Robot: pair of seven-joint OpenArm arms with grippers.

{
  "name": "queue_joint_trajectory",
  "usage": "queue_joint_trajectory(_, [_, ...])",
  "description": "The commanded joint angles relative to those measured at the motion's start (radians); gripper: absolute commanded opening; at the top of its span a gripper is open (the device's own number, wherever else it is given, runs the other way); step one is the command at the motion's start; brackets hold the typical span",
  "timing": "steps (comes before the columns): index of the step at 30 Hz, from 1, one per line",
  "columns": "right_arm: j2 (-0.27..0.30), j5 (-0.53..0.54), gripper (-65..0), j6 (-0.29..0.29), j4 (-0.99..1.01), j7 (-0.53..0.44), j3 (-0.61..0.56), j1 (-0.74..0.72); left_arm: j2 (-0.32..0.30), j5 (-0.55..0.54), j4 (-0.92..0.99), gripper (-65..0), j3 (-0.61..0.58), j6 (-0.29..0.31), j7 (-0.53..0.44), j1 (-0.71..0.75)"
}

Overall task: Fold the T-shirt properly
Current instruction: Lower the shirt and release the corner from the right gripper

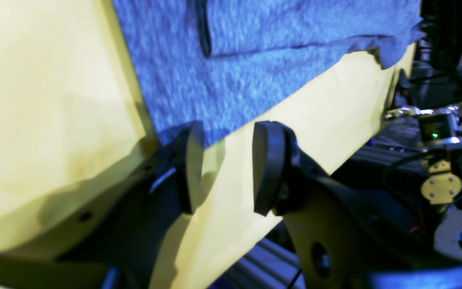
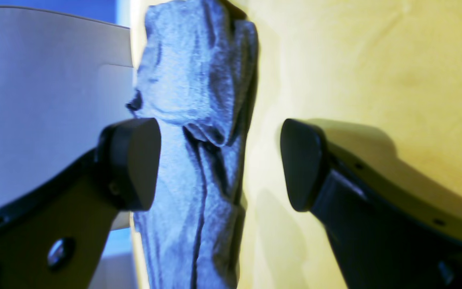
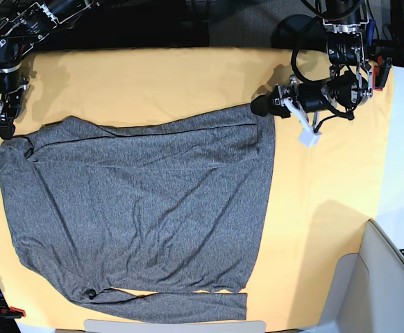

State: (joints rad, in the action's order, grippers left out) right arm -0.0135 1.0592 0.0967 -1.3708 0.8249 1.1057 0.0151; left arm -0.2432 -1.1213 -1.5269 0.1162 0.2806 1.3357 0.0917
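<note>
The T-shirt [image 3: 139,215] is a heathered grey knit spread flat on the yellow table cloth [image 3: 320,208], with one sleeve folded along its near edge. My left gripper [image 3: 261,105] hovers at the shirt's far right corner. In the left wrist view the left gripper [image 1: 229,160] is open, the shirt's [image 1: 235,72] corner reaches its left finger [image 1: 191,168], and only yellow cloth lies between the pads. My right gripper [image 3: 5,128] sits at the far left corner. In the right wrist view the right gripper [image 2: 219,164] is wide open astride a bunched strip of shirt [image 2: 199,100], not pinching it.
A white panel [image 3: 382,277] stands at the near right corner of the table. A small white tag [image 3: 309,137] hangs under the left arm. A red clamp [image 3: 14,312] sits at the near left edge. Dark arm hardware [image 1: 439,120] crowds the table's far edge.
</note>
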Motion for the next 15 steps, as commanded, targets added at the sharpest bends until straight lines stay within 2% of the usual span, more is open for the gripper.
queue_joint_trajectory(1, [-0.053, -0.158, -18.6, -0.214, 0.077, 0.083, 0.023, 0.096, -0.006, -0.016, -0.036, -44.6, 0.000, -0.001, 0.012, 0.000])
queue_joint_trajectory(6, [-0.069, -0.038, -18.6, -0.208, -0.091, 0.133, 0.020, 0.168, -0.006, -0.015, -0.079, -44.6, 0.006, -0.001, 0.011, 0.023])
queue_joint_trajectory(10, [-0.070, 0.043, -18.6, -0.208, -0.238, 0.135, 0.020, 0.214, -0.006, -0.016, -0.079, -44.6, 0.001, -0.001, 0.011, 0.026])
queue_joint_trajectory(15, [-0.062, 0.166, -18.6, -0.211, -0.327, 0.135, 0.020, 0.270, -0.006, -0.018, -0.093, -44.6, 0.006, -0.001, 0.009, 0.050])
